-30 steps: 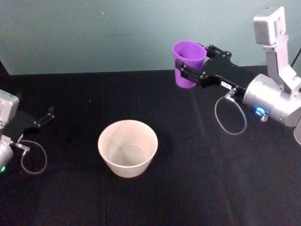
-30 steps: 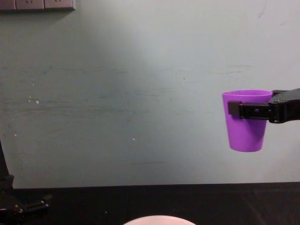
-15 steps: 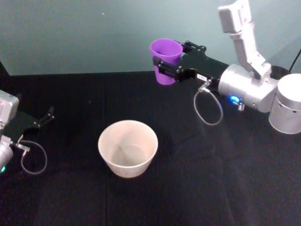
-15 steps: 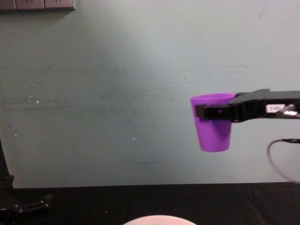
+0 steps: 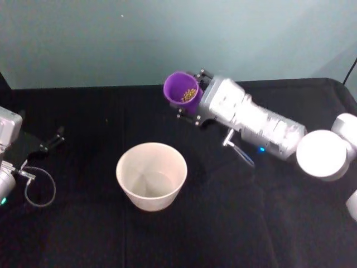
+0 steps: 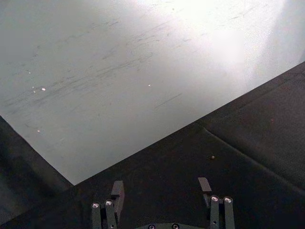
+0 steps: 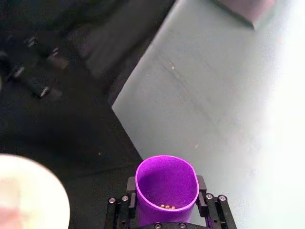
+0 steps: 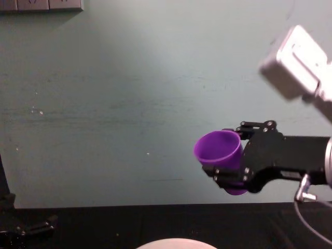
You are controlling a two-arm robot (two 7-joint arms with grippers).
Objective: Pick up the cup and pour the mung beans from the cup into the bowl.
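right end effector (image 5: 188, 104): I see it clenched round the cup (image 5: 177, 89), held in the air near the far edge of the surface (image 5: 251, 223)
cup: tipped, mouth toward the left edge, beans (image 5: 189, 95) inside
bowl (image 5: 150, 195): upright mid-surface, nearer the front edge than the cup
left end effector (image 6: 160, 187): released, at the left edge

Nothing readable is showing; no lettering, label, brand, number or sign is coming through clearly enough to read on any surface.
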